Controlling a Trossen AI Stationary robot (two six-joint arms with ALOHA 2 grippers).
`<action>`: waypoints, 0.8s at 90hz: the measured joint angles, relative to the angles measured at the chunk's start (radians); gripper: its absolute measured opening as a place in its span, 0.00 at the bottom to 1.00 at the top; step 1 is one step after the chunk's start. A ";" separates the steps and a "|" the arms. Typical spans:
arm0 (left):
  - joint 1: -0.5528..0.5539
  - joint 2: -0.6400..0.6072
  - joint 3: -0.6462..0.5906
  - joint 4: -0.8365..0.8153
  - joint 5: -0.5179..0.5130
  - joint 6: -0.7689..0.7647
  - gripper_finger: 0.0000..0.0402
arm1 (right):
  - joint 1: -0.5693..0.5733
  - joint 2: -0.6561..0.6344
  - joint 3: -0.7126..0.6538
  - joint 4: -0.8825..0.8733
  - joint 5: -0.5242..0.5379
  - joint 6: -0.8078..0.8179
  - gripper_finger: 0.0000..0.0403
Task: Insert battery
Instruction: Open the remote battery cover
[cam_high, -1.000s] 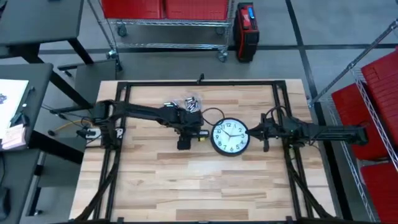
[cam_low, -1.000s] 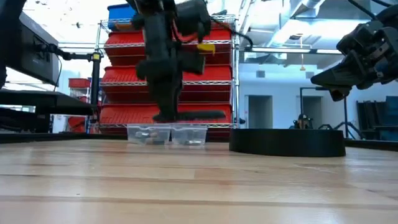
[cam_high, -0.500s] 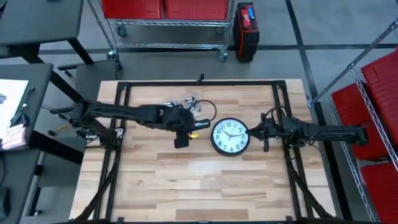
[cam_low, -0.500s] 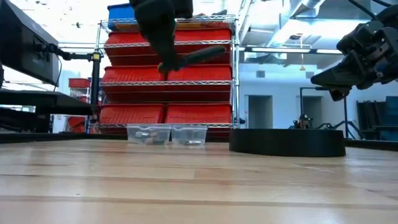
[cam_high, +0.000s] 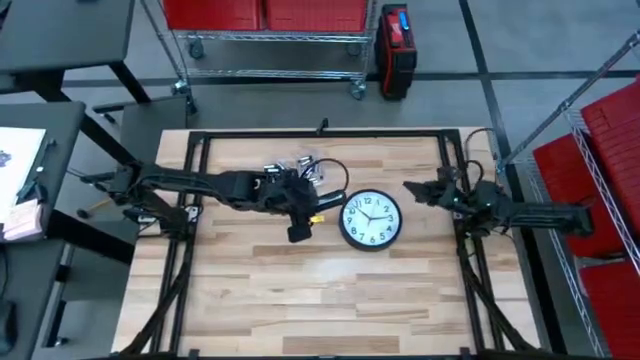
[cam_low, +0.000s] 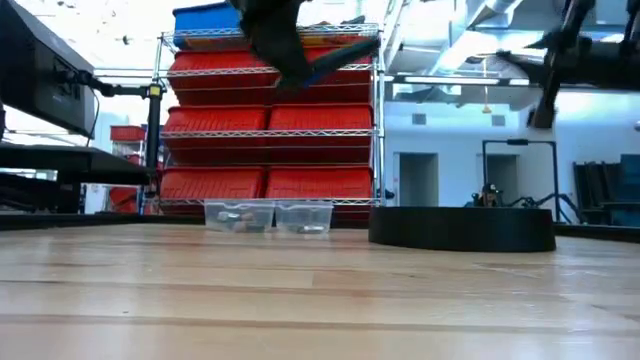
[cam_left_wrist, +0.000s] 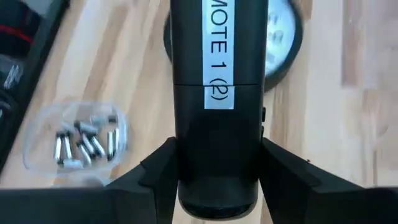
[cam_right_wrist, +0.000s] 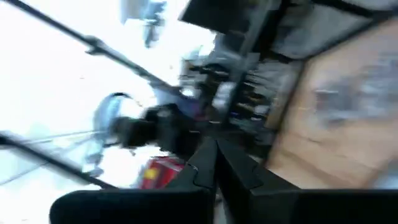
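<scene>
My left gripper (cam_high: 302, 218) hangs high over the table's middle, shut on a black remote (cam_left_wrist: 217, 106) with a white label. In the low view the remote (cam_low: 335, 58) slants near the picture's top. A clear container of batteries (cam_left_wrist: 78, 142) sits on the table near its far edge (cam_high: 300, 168). The round clock (cam_high: 371, 220) lies flat, face up, to the right of my left gripper. Right of the clock, my right gripper (cam_high: 412, 188) is raised, shut and holding nothing (cam_right_wrist: 211, 155). My left gripper pinches the remote between its two fingers (cam_left_wrist: 158, 171), one on each long side, near the remote's end (cam_left_wrist: 214, 186) closest to the wrist. The fingers lie across the remote. It is lifted clear of the table and tilted.
The black frame rails (cam_high: 320, 133) run round the table top. Red bin shelves (cam_low: 270, 120) stand beyond the far edge. Bare wood (cam_high: 330, 300) lies toward the near edge.
My left gripper has gone up with the remote, which has tipped from level to slanting, well clear of the table. My right gripper has gone up and swung toward the far edge, away from the clock.
</scene>
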 joint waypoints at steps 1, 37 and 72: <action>0.000 0.000 0.005 -0.005 -0.002 0.002 0.39 | 0.004 0.007 0.010 0.010 -0.006 -0.006 0.02; 0.000 -0.001 0.127 -0.098 -0.038 0.047 0.39 | 0.133 0.444 0.695 -0.533 -0.130 -0.505 0.41; 0.000 0.007 0.127 -0.141 -0.149 0.077 0.39 | 0.013 0.871 0.997 -0.923 -0.071 -0.437 0.63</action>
